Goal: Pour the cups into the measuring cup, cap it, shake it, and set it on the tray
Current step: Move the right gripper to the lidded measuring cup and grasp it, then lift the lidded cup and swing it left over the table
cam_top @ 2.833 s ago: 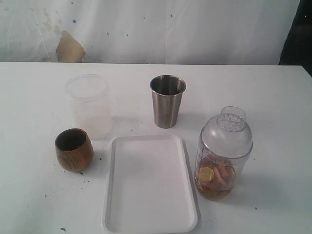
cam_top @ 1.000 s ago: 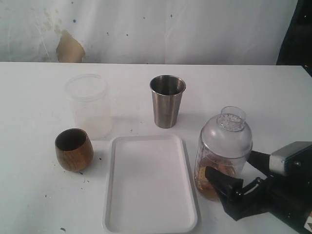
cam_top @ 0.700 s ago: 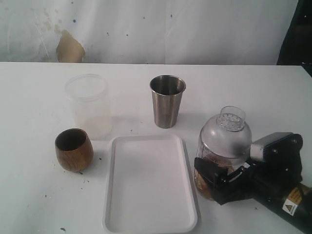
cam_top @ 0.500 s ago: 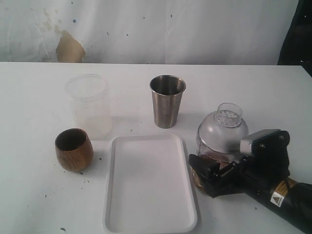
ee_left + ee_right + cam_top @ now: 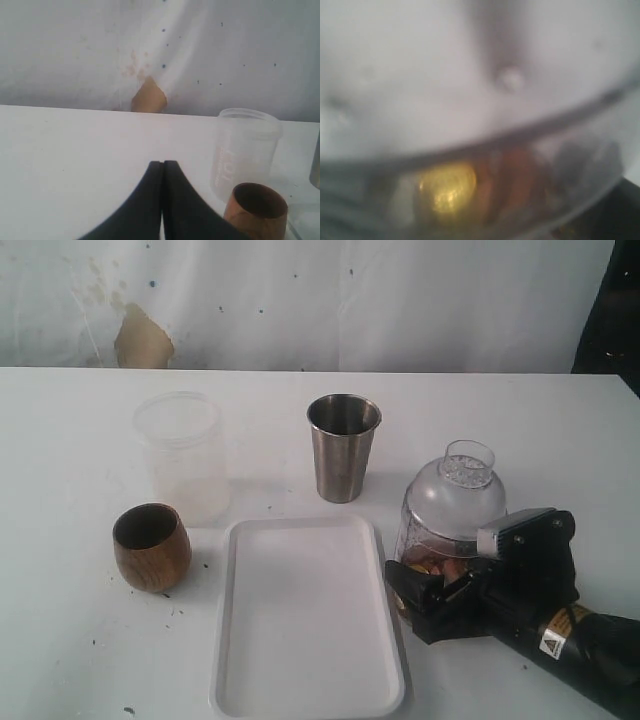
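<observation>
The clear dome-capped plastic measuring cylinder [image 5: 450, 505] stands low between the open jaws of the right end effector [image 5: 427, 588]; the left end effector [image 5: 162, 170] is closed.

Tray [image 5: 308, 620] between wooden cup [image 5: 151, 546] and measuring cup [image 5: 445, 520]; steel tumbler [image 5: 343, 448] behind it

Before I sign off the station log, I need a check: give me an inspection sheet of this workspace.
Surface: white table, dark specks, no spills seen.
Job's things: wooden cup and steel tumbler upright, apart; measuring cup capped, brownish contents, right of the tray; nothing on the tray.
Clutter: frosted tub behind the wooden cup.
Grippers: right gripper jaws open around the measuring cup's lower part; left gripper jaws shut, empty.
Cables: nothing seen.
Surroundings: white backdrop with a brown patch.
</observation>
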Available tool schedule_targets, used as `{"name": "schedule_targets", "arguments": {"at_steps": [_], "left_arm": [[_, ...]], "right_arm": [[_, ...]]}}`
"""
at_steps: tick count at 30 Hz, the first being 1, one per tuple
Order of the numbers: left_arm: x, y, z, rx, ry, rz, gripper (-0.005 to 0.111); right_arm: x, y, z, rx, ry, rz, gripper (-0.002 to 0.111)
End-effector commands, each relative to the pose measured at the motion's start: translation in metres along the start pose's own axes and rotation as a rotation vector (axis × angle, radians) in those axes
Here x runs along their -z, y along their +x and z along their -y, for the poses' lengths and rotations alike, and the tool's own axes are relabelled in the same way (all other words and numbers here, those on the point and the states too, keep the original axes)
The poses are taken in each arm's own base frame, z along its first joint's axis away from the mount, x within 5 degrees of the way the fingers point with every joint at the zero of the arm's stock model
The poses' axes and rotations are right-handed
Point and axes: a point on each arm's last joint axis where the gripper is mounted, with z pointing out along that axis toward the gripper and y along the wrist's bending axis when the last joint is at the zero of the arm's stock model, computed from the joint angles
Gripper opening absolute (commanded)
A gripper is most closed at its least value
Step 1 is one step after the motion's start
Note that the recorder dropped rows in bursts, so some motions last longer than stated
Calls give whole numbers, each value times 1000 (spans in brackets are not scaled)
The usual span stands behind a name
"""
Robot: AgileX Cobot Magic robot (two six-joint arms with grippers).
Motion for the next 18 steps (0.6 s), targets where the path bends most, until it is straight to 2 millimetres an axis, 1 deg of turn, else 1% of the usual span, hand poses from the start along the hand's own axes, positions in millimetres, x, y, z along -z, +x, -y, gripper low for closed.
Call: {"name": "schedule_targets", "arguments": {"at_steps": [1,2,4,5,7,9,10,12,14,15,16,17,18], "left_arm": [[0,0,0,-4,3,10,0],[0,0,0,-4,3,10,0],[0,0,0,-4,3,10,0],[0,0,0,-4,3,10,0],[0,0,0,-4,3,10,0],[0,0,0,-4,3,10,0],[0,0,0,-4,3,10,0],[0,0,0,-4,3,10,0],[0,0,0,-4,3,10,0],[0,0,0,-4,3,10,0],[0,0,0,-4,3,10,0],[0,0,0,-4,3,10,0],[0,0,0,-4,3,10,0]], "right_arm": [[0,-5,-1,7,-7,29,0],[1,-9,-2,14,-16,46,0],[7,-23,-5,82,-22,108,0],[13,-33,-7,125,-8,158,0],[21,-47,-9,163,-1,227,0],[29,-62,-16,140,-37,296,0],[31,-69,-21,72,-84,325,0],[32,-79,-34,34,-192,349,0],[31,-89,-47,157,-295,378,0],[31,-94,-51,288,-310,409,0],[30,-94,-49,418,-263,377,0],[28,-95,-44,476,-187,337,0],[25,-96,-33,409,-72,282,0]]}}
